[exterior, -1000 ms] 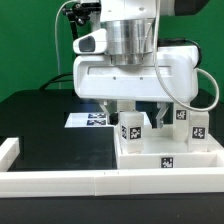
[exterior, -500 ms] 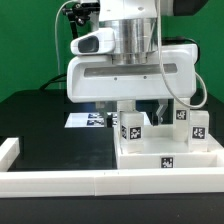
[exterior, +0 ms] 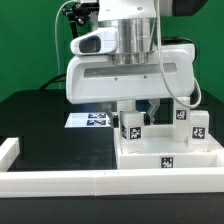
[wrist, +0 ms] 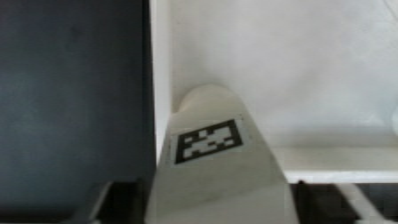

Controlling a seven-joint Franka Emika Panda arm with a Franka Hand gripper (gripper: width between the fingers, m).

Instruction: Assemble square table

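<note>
Gripper (exterior: 135, 103) is low over the slab (exterior: 165, 160), jaws either side of a leg (wrist: 217, 150) standing on it near the exterior view's left. Jaws partly apart; cannot tell whether they clamp the leg. Best to centre the leg between the fingers and grip squarely before lifting, clear of neighbouring legs (exterior: 181, 117).

The square slab (exterior: 168, 158) and its legs (exterior: 132, 128) look like smooth white plastic with a faint sheen — each bearing a flat black-and-white printed tag. The table (exterior: 50, 125) is matt black, the border bars (exterior: 60, 181) along its front edge matt white; the marker board (exterior: 88, 120) looks paper-thin.
</note>
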